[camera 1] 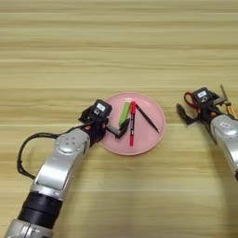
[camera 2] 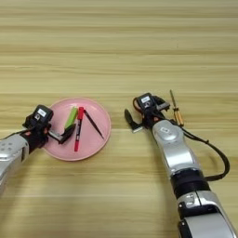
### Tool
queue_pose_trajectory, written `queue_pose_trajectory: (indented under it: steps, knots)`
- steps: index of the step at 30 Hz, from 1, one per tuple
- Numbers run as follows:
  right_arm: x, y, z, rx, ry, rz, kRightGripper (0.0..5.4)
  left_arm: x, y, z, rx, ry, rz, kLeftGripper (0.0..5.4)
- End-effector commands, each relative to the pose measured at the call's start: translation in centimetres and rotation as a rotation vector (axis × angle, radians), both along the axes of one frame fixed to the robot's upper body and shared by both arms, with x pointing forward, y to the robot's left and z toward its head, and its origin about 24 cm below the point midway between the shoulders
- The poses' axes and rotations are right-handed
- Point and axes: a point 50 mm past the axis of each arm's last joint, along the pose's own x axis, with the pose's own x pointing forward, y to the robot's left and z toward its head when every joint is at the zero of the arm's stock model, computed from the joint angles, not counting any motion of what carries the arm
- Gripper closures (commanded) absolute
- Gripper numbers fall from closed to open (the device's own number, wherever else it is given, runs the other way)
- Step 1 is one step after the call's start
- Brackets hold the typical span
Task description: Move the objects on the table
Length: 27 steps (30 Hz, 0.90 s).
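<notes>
While the light wooden desk (camera 1: 119, 42) is filling both views, the round pink plate (camera 1: 151, 135) is sitting a little below centre, flat on the planks. Three things are lying on it: the short green bar (camera 1: 124, 113) toward the plate's left half, tilted slightly; the red marker pen (camera 1: 132, 123) just right of it, running nearly top to bottom; and the thin dark stick (camera 1: 148, 118) slanting down to the right, its upper end close to the marker's top.

The left gripper (camera 1: 118, 132) is reaching over the plate's left rim. Its black fingers (camera 1: 123, 128) are standing apart, around nothing, with only the right finger's tip close by the green bar's lower end; whether it is touching the bar, cannot tell.

The right gripper (camera 2: 131, 122) is resting on bare desk right of the plate, well apart from it. Its fingers (camera 2: 128, 116) are also spread, gripping nothing.

The red-handled scissors (camera 1: 189, 99) are lying behind the right gripper, mostly hidden by the wrist, only the red loops showing. The small orange-handled screwdriver (camera 2: 177, 114) is lying just right of that wrist, shaft pointing toward the far edge.
</notes>
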Motion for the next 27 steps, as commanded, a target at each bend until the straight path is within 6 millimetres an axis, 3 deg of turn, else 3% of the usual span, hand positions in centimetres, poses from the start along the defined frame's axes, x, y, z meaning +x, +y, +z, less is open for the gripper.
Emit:
queue_pose_trajectory:
  steps: [1, 27]
  knots:
    - [-0.19, 0.13, -0.22, 0.003, 0.019, 0.0, 0.04, 0.13, 0.52, -0.11, 0.044, -0.002, 0.014, 0.0]
    - [-0.09, 0.56, 0.02, 0.034, 0.022, 0.003, 0.04, 0.92, -0.21, 0.09, 0.115, -0.042, -0.061, 0.0]
